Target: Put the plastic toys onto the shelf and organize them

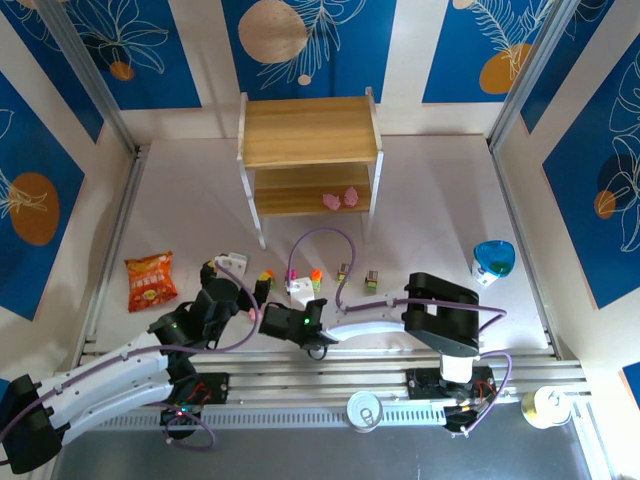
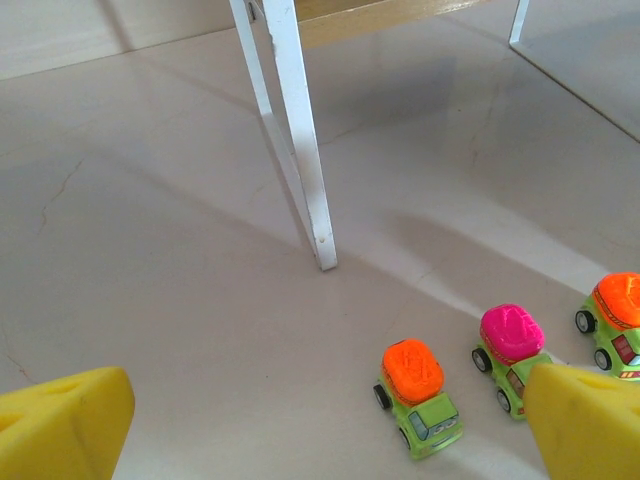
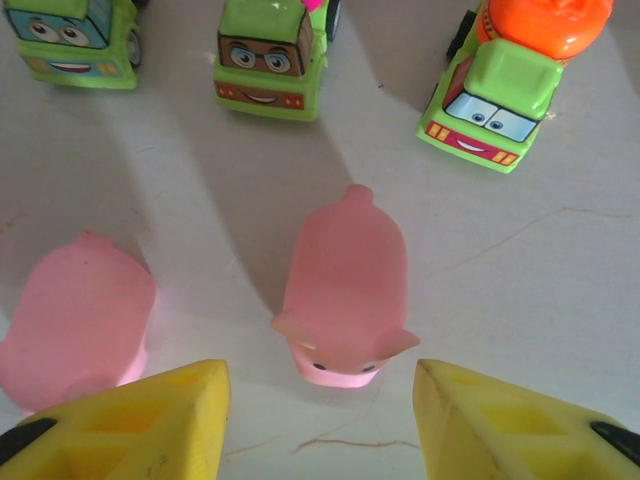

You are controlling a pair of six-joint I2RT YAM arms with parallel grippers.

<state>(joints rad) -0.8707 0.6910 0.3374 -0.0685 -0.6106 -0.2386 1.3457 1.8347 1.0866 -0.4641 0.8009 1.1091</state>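
Right gripper (image 3: 320, 400) spread either side of a pink figure (image 3: 345, 290), not gripping, left gripper (image 2: 325, 430) wide open: two pink toys (image 1: 341, 198) sit low on the shelf (image 1: 310, 130), green cars (image 3: 262, 55) yet to go.

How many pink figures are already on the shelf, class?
2. Both on the shelf, lower board, right end: one figure, a second figure beside it. The top board may hide more.

Shelf (image 2: 300, 130): cut off by the top edge, one leg and a board edge seen. Rightmost car (image 2: 618, 310): clipped at the right edge. Magenta-top car (image 2: 512, 335): partly hidden by the right finger. Left pink figure (image 3: 80, 315): cut by the left edge. Left car (image 3: 75, 40): cropped at the top.
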